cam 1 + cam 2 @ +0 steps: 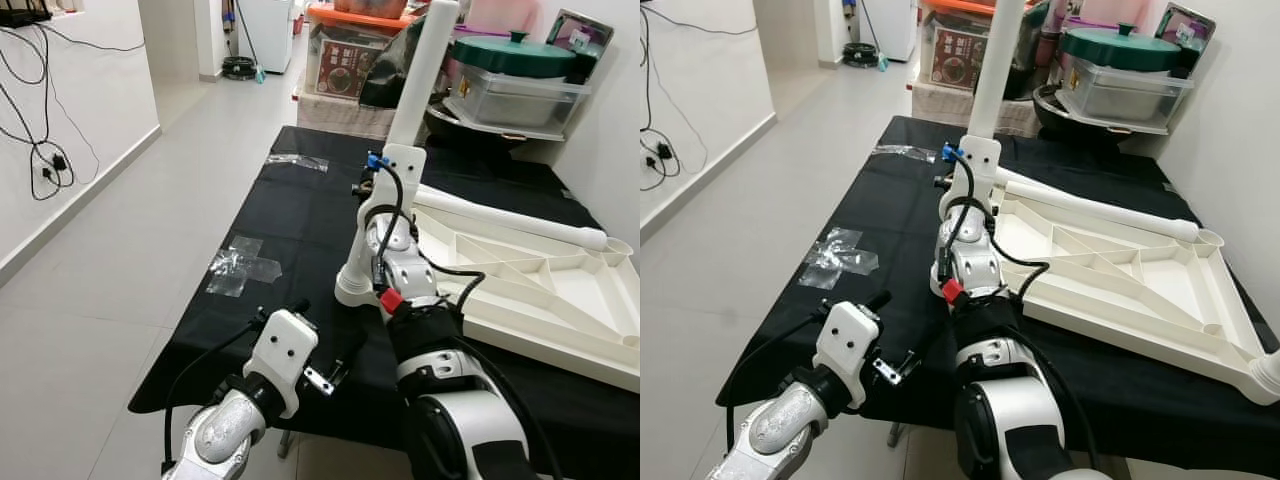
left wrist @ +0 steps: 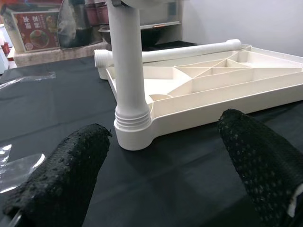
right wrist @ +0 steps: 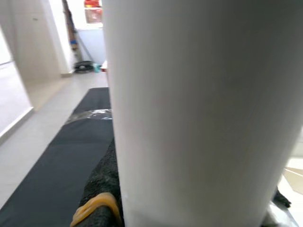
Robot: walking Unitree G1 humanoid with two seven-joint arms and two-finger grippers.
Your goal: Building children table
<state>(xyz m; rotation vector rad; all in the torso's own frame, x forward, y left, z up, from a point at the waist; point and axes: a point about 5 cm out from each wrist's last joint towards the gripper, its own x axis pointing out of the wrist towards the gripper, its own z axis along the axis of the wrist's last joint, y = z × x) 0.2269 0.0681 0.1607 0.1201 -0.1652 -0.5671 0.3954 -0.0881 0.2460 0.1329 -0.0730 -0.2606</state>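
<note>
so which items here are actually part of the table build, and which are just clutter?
Part of the job:
- upside-down white tabletop
- upright leg standing in its corner socket, held by the right pincer
- second leg lying across the tabletop
- left pincer, open, hovering near the socket

Lying about:
- strips of clear tape on the black cloth
- green-lidded container
- orange-lidded box
- wall cables

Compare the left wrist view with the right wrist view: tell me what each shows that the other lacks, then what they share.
Left wrist view alone: the upright leg's threaded foot seated in the corner socket of the upturned white tabletop, a second leg lying along its far edge, and the left gripper open, short of the leg.

Right wrist view alone: the floor beside the table, seen close along the leg, and a yellow piece by the right gripper.

Both: the white upright leg, the black cloth and clear tape.
</note>
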